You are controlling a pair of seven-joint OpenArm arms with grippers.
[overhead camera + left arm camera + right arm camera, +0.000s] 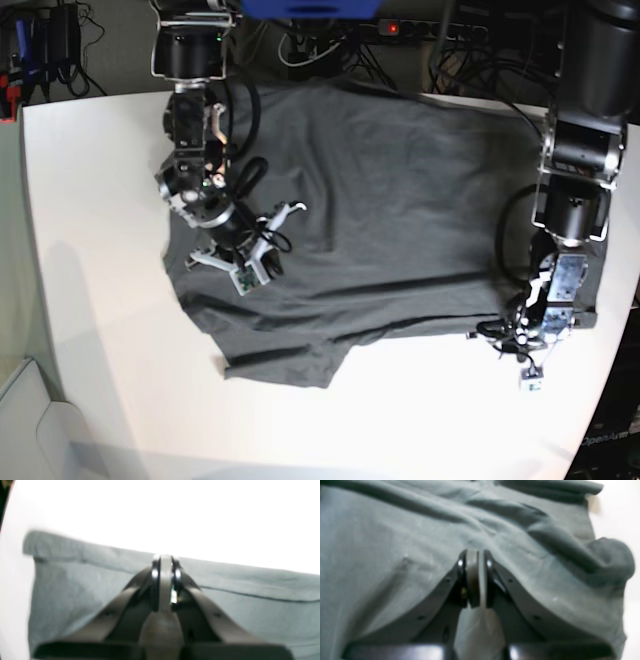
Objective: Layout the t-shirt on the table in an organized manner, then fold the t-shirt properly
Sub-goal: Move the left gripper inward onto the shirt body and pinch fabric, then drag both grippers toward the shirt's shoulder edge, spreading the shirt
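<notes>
The dark grey t-shirt (400, 190) lies spread over the white table (100, 300), creased along its near edge. In the base view my left gripper (522, 345) is at the shirt's near right edge. Its wrist view shows it (165, 560) shut, tips over a folded edge of the t-shirt (75, 585), with bare table (175, 517) beyond. My right gripper (265, 245) is above the shirt's left part. Seen from its wrist, it (476, 555) is shut above wrinkled t-shirt (382, 542). No cloth shows between either pair of jaws.
Cables and a power strip (400, 28) run along the table's far edge. A bunched lump of cloth (610, 557) sits by the shirt's edge, with white table (620, 505) past it. Dark equipment (610, 440) stands off the near right corner.
</notes>
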